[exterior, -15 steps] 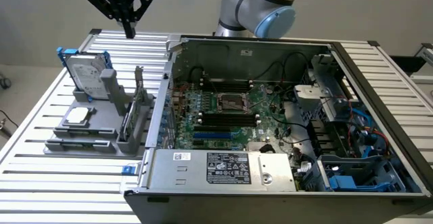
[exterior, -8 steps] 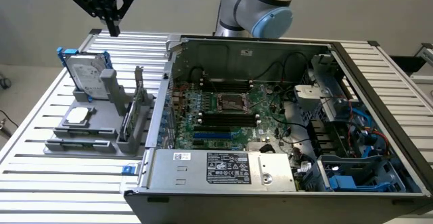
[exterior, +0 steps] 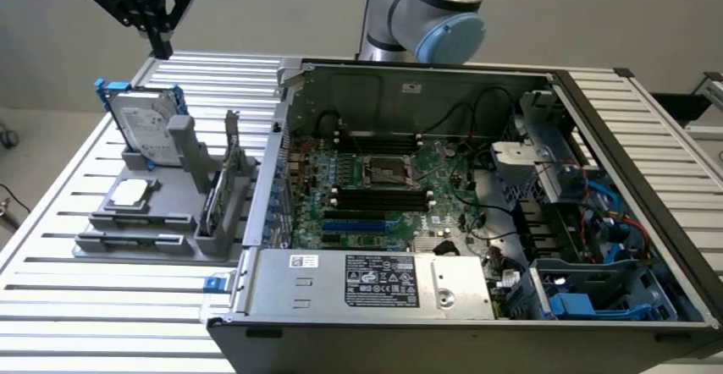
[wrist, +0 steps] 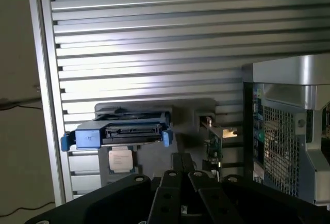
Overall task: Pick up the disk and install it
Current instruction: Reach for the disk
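The disk [exterior: 148,122] stands upright on its edge in a grey holder [exterior: 134,240] at the exterior view's left, a silver drive with a white label and a blue frame. My gripper [exterior: 162,50] hangs shut and empty well above it, slightly behind it, touching nothing. Seen from the wrist, the disk's [wrist: 119,132] upper edge with its connector and blue tabs lies up and to the left of the closed fingertips of the gripper [wrist: 184,168], apart from them.
An open computer case [exterior: 475,205] fills the middle and right, with a motherboard, power supply [exterior: 378,283] and blue drive bays [exterior: 593,299]. The holder also carries a pale square chip [exterior: 132,192] and an upright card [exterior: 229,179]. All rest on a slatted aluminium table [exterior: 68,306].
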Controlling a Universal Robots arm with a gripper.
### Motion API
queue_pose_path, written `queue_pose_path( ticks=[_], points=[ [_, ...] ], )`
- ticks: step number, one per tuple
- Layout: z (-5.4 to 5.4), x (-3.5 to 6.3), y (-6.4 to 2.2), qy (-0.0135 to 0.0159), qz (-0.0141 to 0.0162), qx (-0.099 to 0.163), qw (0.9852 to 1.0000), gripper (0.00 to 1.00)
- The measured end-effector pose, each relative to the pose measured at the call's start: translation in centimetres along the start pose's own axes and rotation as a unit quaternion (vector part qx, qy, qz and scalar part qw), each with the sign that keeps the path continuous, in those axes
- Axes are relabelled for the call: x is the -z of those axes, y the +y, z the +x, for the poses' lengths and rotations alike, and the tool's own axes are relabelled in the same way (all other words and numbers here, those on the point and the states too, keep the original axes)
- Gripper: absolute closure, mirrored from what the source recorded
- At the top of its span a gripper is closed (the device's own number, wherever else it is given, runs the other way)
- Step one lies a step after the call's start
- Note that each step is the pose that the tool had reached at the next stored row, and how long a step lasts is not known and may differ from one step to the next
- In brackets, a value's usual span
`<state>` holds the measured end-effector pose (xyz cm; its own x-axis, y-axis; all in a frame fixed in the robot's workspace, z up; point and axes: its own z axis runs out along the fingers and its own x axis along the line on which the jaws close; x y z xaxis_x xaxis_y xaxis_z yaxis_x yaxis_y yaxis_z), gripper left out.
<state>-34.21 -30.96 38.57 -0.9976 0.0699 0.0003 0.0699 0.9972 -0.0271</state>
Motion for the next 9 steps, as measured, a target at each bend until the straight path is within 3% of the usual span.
queue_pose_path(
  ticks=[9],
  points=[
    [4.1,-0.17,0.22,0.0074,0.0073,0.000,0.9999,0.89]
  ],
)
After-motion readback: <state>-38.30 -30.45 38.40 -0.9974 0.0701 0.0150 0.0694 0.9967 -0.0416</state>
